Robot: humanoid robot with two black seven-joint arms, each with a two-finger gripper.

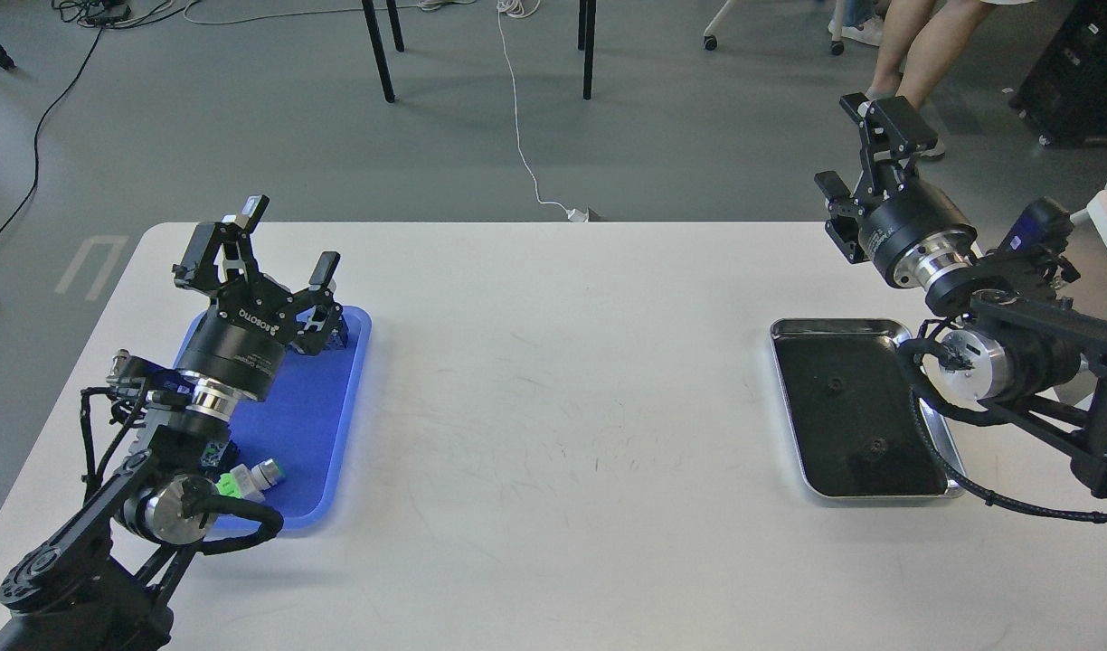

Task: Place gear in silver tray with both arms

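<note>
The silver tray (834, 323) lies at the right of the white table. Two small dark round pieces (834, 383) lie on its dark floor; I cannot tell whether they are gears. My right gripper (859, 152) is open and empty. It is raised and points level and away, beyond the tray's far edge. My left gripper (287, 242) is open and empty. It is held above the far end of the blue tray (323, 425), also pointing roughly level and away.
The blue tray holds a green, white and grey part (250, 477) near its front and a dark part (335, 333) behind my left gripper. A person's legs (906, 54) and chair legs stand on the floor beyond the table.
</note>
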